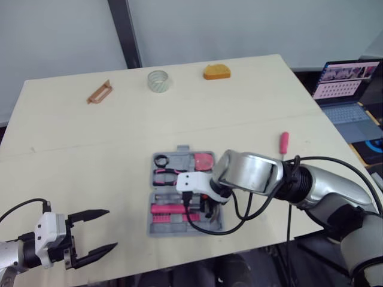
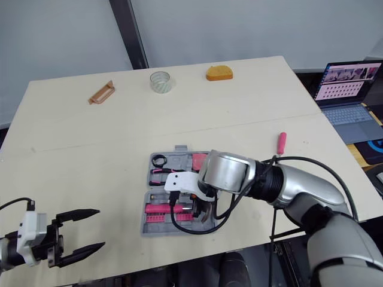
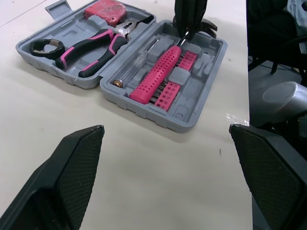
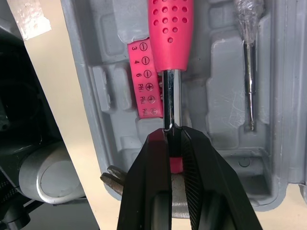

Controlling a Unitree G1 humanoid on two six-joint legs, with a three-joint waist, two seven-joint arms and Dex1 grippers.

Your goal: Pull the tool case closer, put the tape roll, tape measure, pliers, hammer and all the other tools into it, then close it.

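Observation:
The grey tool case (image 1: 179,156) lies open on the table's near middle. In it sit pink-handled pliers (image 3: 91,45), a red tape measure (image 1: 204,160), a thin screwdriver (image 3: 136,62) and the pink-handled hammer (image 4: 165,33). My right gripper (image 4: 175,143) reaches into the case's near half, shut on the hammer's metal shaft just behind its head (image 4: 115,177), which lies at the case's rim. My left gripper (image 1: 99,233) hovers open at the table's near left, apart from the case. A clear tape roll (image 1: 158,81) stands at the far side of the table.
An orange rounded object (image 1: 216,72) and a brown handle-shaped piece (image 1: 99,92) lie at the far side. A pink screwdriver (image 1: 285,142) rests to the right of the case. A laptop (image 1: 347,84) stands beyond the table's right edge.

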